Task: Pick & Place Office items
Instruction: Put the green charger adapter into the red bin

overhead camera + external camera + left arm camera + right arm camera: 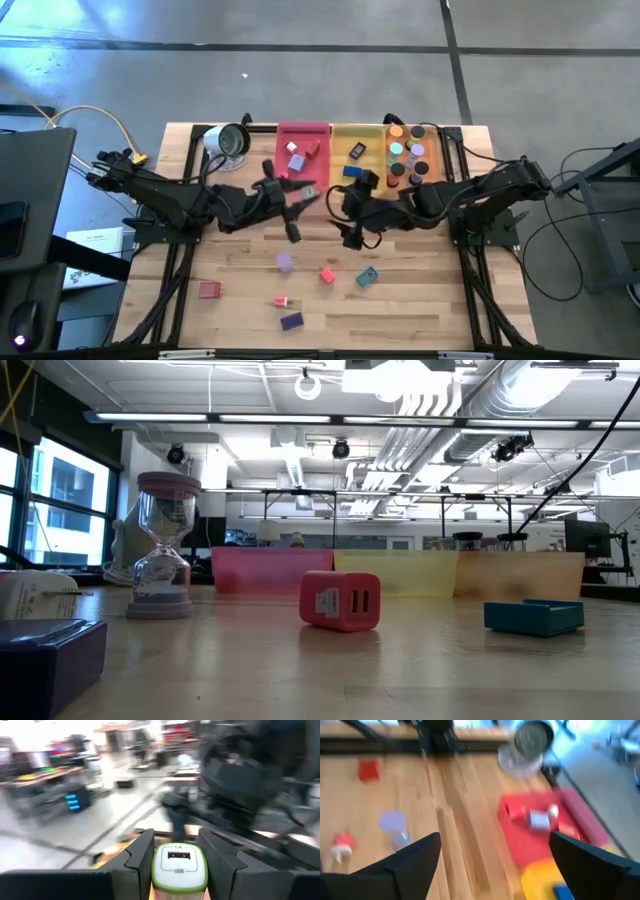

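Tabletop (pixel 420 300): left pincer (pixel 175 851) clenches a green-rimmed USB charger (pixel 179 866); right pincer (pixel 495 857) gapes, released.

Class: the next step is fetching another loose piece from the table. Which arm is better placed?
Probably the right: the right gripper is open and empty, whereas the left gripper already grips a green-rimmed white USB charger.

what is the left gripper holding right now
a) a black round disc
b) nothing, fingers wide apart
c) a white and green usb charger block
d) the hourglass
c: in the left wrist view the left gripper has its two dark fingers closed on either side of a white and green USB charger block, whose face reads 1A and USB.
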Action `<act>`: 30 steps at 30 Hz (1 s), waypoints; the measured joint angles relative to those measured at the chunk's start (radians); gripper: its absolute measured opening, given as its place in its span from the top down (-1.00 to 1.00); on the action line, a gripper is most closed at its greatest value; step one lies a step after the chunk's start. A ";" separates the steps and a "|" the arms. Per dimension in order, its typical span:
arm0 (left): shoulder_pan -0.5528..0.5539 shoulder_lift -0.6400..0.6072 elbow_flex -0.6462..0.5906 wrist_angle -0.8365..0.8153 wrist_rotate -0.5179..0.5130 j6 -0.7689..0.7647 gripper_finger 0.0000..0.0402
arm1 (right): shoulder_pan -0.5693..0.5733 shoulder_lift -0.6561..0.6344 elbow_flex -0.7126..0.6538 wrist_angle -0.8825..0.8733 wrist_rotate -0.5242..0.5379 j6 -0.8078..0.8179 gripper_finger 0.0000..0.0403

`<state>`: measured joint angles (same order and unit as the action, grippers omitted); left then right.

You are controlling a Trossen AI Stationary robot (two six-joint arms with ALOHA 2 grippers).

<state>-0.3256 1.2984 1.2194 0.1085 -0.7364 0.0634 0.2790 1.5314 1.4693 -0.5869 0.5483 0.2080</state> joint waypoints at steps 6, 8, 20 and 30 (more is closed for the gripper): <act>0.074 -0.001 0.001 -0.127 -0.109 -0.086 0.40 | 0.002 0.000 -0.006 -0.159 -0.001 0.137 -0.83; 0.128 -0.001 0.002 -0.217 -0.046 -0.168 0.40 | 0.003 0.000 -0.023 -0.159 -0.003 0.162 -0.83; 0.583 0.038 0.002 -0.596 0.693 -0.509 0.40 | -0.012 0.001 -0.066 -0.167 -0.004 0.192 -0.83; 0.779 0.235 0.005 -0.641 0.848 -0.446 0.40 | -0.127 0.001 -0.066 -0.163 -0.072 0.209 -0.83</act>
<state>0.4537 1.5337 1.2243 -0.5330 0.1115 -0.3827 0.1519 1.5326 1.4036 -0.7503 0.4765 0.4167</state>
